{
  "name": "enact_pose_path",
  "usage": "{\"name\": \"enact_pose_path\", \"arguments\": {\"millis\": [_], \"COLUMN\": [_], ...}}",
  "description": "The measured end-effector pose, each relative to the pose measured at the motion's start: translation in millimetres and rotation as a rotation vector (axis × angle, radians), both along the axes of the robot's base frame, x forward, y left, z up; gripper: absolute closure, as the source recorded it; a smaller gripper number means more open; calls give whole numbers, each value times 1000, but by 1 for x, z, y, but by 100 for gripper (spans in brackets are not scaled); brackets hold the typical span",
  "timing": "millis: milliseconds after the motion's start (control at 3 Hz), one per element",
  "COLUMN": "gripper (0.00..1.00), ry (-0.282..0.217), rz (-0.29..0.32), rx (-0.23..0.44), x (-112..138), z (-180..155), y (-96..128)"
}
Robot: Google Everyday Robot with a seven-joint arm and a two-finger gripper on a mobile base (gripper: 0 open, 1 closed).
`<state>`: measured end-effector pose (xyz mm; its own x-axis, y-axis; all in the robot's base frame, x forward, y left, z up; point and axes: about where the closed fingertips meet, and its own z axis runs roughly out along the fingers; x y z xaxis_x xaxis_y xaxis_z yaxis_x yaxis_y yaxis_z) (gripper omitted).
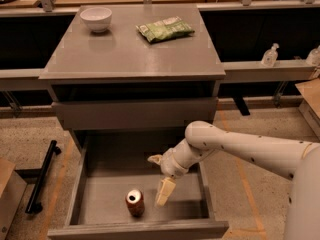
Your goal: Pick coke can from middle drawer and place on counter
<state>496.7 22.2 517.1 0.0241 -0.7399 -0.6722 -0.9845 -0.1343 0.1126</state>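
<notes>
gripper (157, 181) fingers spread | inside middle drawer (102, 196) | beside coke can (134, 202)

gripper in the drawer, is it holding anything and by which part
Nothing is held. The gripper hangs open inside the drawer, just right of the upright coke can, apart from it.
</notes>
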Motion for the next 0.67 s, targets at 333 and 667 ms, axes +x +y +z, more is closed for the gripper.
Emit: {"name": "enact_pose_path", "arguments": {"millis": [333, 667], "gripper": [0, 0], "ry": [-9, 3], "rz": [12, 22], "rx": [46, 87], "x": [8, 13], "z": [-20, -45], "y": [22, 41]}}
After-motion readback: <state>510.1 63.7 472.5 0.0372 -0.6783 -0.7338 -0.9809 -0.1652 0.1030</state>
